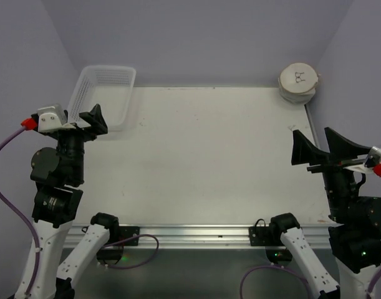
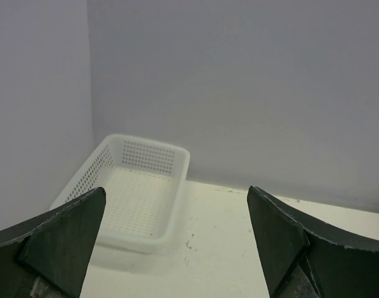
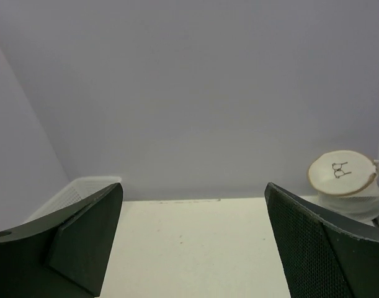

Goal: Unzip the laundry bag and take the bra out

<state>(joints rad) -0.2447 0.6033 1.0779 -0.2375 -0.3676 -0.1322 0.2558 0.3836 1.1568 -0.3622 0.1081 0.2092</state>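
The left gripper (image 2: pixel 177 188), by the left edge of the white bench (image 1: pixel 209 156), has its black fingers spread wide and empty. The right gripper (image 3: pixel 194 184), by the right edge, is spread the same way. A rectangular white plastic lattice basket (image 1: pixel 84 87) stands in the far left corner. The round white fabric laundry bag (image 1: pixel 298 81) sits in the far right corner, well apart from both grippers.

The laundry bag (image 1: pixel 298 81) hides its contents; its zipper is indiscernible.
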